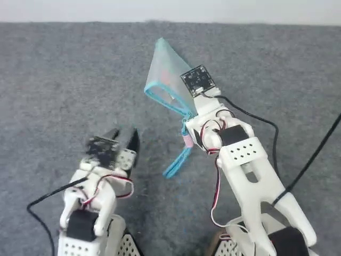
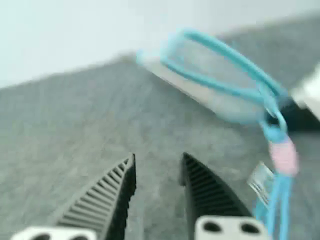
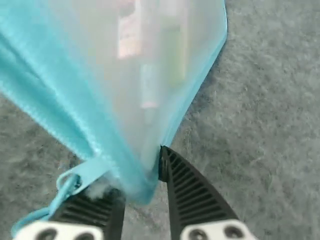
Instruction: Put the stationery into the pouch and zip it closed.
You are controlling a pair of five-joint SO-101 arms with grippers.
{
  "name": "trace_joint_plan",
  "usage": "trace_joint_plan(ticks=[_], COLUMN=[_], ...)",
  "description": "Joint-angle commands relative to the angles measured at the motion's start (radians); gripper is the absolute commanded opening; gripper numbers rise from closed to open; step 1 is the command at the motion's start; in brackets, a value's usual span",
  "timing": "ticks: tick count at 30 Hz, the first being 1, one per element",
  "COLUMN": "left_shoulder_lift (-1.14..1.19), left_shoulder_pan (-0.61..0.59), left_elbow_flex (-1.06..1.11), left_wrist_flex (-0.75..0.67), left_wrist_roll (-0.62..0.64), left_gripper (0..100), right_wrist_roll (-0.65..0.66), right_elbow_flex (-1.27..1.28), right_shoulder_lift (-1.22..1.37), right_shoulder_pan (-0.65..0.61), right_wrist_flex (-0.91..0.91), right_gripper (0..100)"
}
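A translucent pouch (image 1: 166, 72) with teal trim is held up off the grey carpet, its mouth (image 2: 220, 75) gaping open. My right gripper (image 3: 142, 172) is shut on the pouch's lower corner (image 3: 145, 185). Through the pouch wall (image 3: 165, 60) I make out blurred stationery (image 3: 149, 85), pens among it. A teal zipper strap (image 1: 178, 159) with a pink tag (image 2: 283, 156) dangles below the pouch. My left gripper (image 2: 157, 172) is open with nothing between its fingers, low and to the left of the pouch, a short way from the strap. Its dark fingers (image 1: 131, 141) show in the high view.
Grey carpet (image 1: 64, 80) covers the whole work surface, with a pale wall strip (image 1: 170, 9) along the far edge. Black cables (image 1: 314, 154) trail on the right beside the right arm's base.
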Motion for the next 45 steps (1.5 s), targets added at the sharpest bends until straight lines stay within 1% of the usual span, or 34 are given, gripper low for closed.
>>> trace_joint_plan(ticks=[1, 5, 8, 11, 16, 24, 27, 30, 33, 35, 37, 41, 45], left_shoulder_lift=[0.021, 0.091, 0.129, 0.144, 0.146, 0.150, 0.150, 0.146, 0.146, 0.146, 0.144, 0.144, 0.144], left_shoulder_pan=[0.120, 0.209, 0.284, 0.341, 0.345, 0.344, 0.344, 0.344, 0.342, 0.307, 0.232, 0.115, 0.075], left_elbow_flex=[0.022, 0.038, 0.062, 0.073, 0.074, 0.170, 0.203, 0.228, 0.231, 0.223, 0.205, 0.186, 0.183], left_wrist_flex=[-0.025, -0.055, -0.094, -0.101, -0.109, -0.256, -0.313, -0.348, -0.361, -0.359, -0.359, -0.358, -0.356], left_wrist_roll=[-0.031, -0.034, -0.034, -0.034, -0.029, 0.052, 0.077, 0.074, 0.072, 0.072, 0.077, 0.072, 0.072], left_gripper=[26, 27, 27, 27, 27, 26, 26, 21, 13, 6, 1, 1, 1], right_wrist_roll=[-0.029, -0.029, -0.026, -0.025, -0.002, 0.008, 0.009, 0.011, 0.031, 0.051, 0.054, 0.103, 0.126], right_elbow_flex=[-0.104, -0.127, -0.069, -0.006, 0.054, 0.124, 0.169, 0.190, 0.201, 0.219, 0.242, 0.264, 0.302], right_shoulder_lift=[-0.008, -0.059, -0.119, -0.177, -0.236, -0.303, -0.340, -0.381, -0.395, -0.395, -0.395, -0.395, -0.394], right_shoulder_pan=[-0.025, -0.082, -0.124, -0.151, -0.157, -0.159, -0.189, -0.196, -0.197, -0.193, -0.191, -0.156, -0.073], right_wrist_flex=[0.105, 0.179, 0.170, 0.139, 0.117, 0.120, 0.116, 0.116, 0.116, 0.116, 0.116, 0.099, 0.044], right_gripper=[0.5, 0.6, 0.6, 0.6, 0.6, 0.6, 0.6, 0.6, 0.6, 0.6, 0.6, 0.6, 0.6])
